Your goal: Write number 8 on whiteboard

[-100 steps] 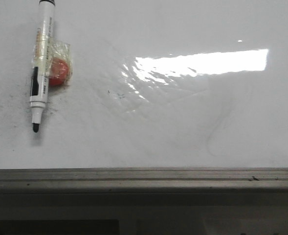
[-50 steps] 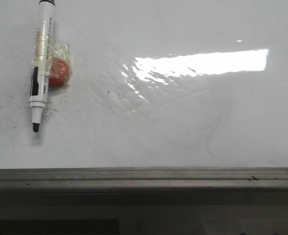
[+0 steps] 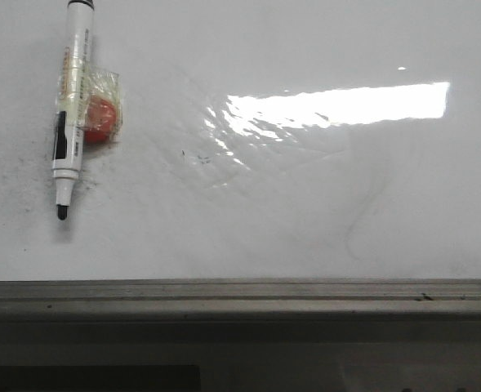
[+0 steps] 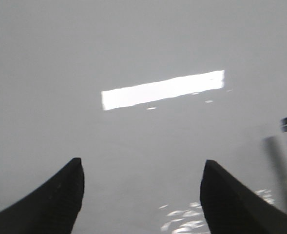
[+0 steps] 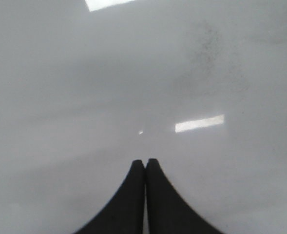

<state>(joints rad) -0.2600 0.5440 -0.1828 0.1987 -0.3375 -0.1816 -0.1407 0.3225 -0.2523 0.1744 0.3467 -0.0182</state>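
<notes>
The whiteboard stands upright, and its grey metal rail runs along the bottom edge. No number 8 is on it yet; only faint grey smudges and specks show. A marker lies uncapped at the far left of the board, with its black tip pointing down. A red ball in clear wrapping is taped against its right side.

The left claw hangs in front of bare board with its fingers spread wide and holding nothing. The marker shows blurred at the edge of that wrist view. The right claw is clenched, the fingers pressed together on nothing, also in front of bare board.

The task seems to be at its first step: picking up the marker. The next move probably asks the left claw to travel in front of the marker barrel, come in around it and close firmly.
</notes>
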